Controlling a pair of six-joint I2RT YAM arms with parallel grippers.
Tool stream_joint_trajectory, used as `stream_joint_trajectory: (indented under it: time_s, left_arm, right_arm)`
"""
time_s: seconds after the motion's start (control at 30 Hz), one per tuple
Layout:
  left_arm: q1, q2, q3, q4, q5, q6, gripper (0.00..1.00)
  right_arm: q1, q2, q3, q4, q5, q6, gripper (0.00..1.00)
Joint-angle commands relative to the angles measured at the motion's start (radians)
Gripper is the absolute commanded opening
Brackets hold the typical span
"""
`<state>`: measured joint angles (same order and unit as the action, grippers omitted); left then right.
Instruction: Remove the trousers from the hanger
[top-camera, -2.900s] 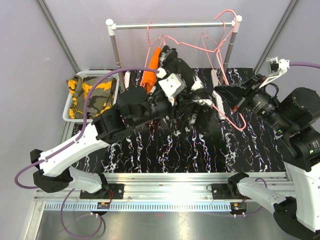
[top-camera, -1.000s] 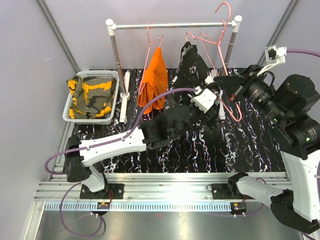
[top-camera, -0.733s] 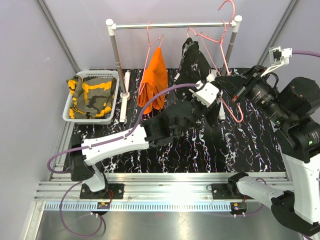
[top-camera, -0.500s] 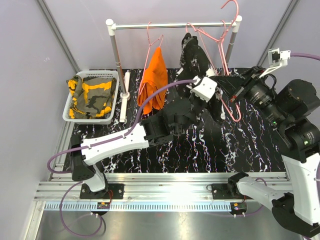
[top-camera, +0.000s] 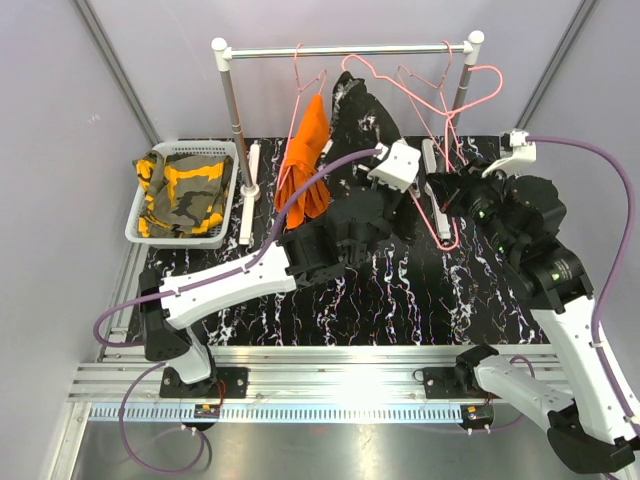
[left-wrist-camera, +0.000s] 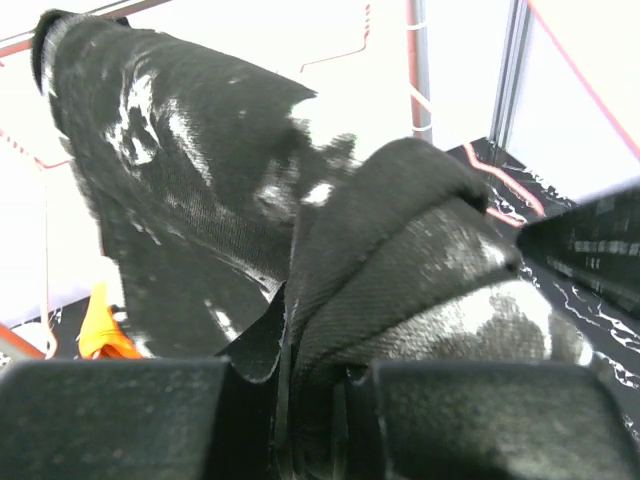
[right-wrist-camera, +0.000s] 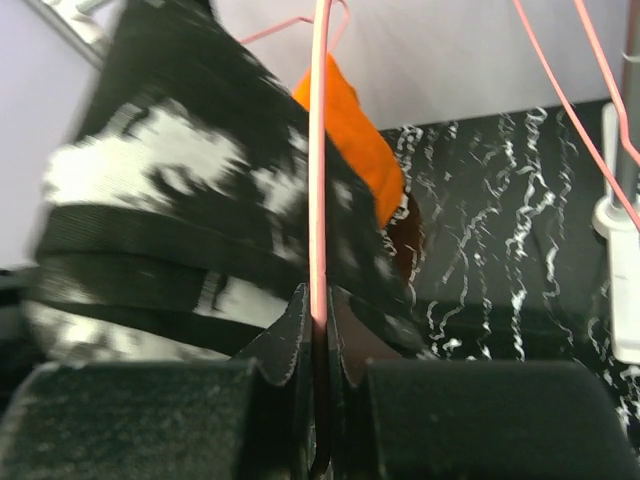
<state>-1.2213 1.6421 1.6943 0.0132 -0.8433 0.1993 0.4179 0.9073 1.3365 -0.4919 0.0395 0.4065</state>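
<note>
The black white-speckled trousers (top-camera: 362, 118) hang draped from the rail area, still on a pink wire hanger (top-camera: 452, 150). My left gripper (top-camera: 372, 205) is shut on a fold of them (left-wrist-camera: 400, 270). My right gripper (top-camera: 437, 188) is shut on the pink hanger's wire (right-wrist-camera: 321, 200), right of the black trousers (right-wrist-camera: 180, 200). The orange trousers (top-camera: 305, 160) hang on another pink hanger on the rail (top-camera: 340, 49); they also show in the right wrist view (right-wrist-camera: 350, 130). The olive-green and yellow trousers (top-camera: 183, 190) lie in the white basket (top-camera: 133, 225) at the left.
A white-posted clothes rail stands at the back of the black marbled mat (top-camera: 400, 300), with posts left (top-camera: 230, 100) and right (top-camera: 463, 80). A third empty pink hanger (top-camera: 483, 85) hangs by the right post. Grey walls close in on both sides.
The black trousers and the left gripper have shifted slightly toward the rail. The right arm has swung down, bringing the hanger lower and nearer the mat.
</note>
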Motion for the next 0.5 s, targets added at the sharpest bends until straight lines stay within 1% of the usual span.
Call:
stream_joint_trajectory:
  time_s: [0.0,0.07,0.13,0.17,0.2,0.27,0.3,0.37,0.4,0.47]
  left_arm:
    - [0.022,-0.137,0.175,0.173,0.022,-0.09,0.0]
    - [0.045,-0.146,0.208,0.096,0.052,-0.156,0.0]
    - [0.077,-0.165,0.209,0.051,0.102,-0.195,0.0]
    - [0.089,-0.171,0.197,0.013,0.133,-0.26,0.0]
    - [0.101,-0.18,0.189,-0.004,0.197,-0.288,0.0]
    - [0.137,-0.202,0.16,-0.012,0.281,-0.326,0.0]
    - [0.143,-0.211,0.116,-0.01,0.365,-0.339,0.0]
    - [0.148,-0.238,0.05,0.034,0.464,-0.308,0.0]
    - [0.146,-0.246,-0.008,0.047,0.549,-0.302,0.0]
    - [0.147,-0.263,-0.054,0.074,0.611,-0.29,0.0]
  right_arm:
    - [0.001,-0.022,-0.071,-0.053,0.051,-0.046,0.0]
    - [0.001,-0.031,-0.1,-0.065,0.065,-0.052,0.0]
    - [0.001,-0.05,-0.109,-0.065,0.074,-0.055,0.0]
    - [0.001,-0.051,-0.105,-0.063,0.079,-0.055,0.0]
    - [0.001,-0.054,-0.094,-0.063,0.077,-0.055,0.0]
    - [0.001,-0.042,-0.033,-0.066,0.056,-0.06,0.0]
    - [0.001,-0.036,-0.004,-0.065,0.045,-0.06,0.0]
    - [0.001,-0.012,0.093,-0.057,0.002,-0.061,0.0]
    - [0.002,-0.002,0.165,-0.057,-0.01,-0.06,0.0]
    - [0.001,0.031,0.242,-0.059,-0.035,-0.057,0.0]
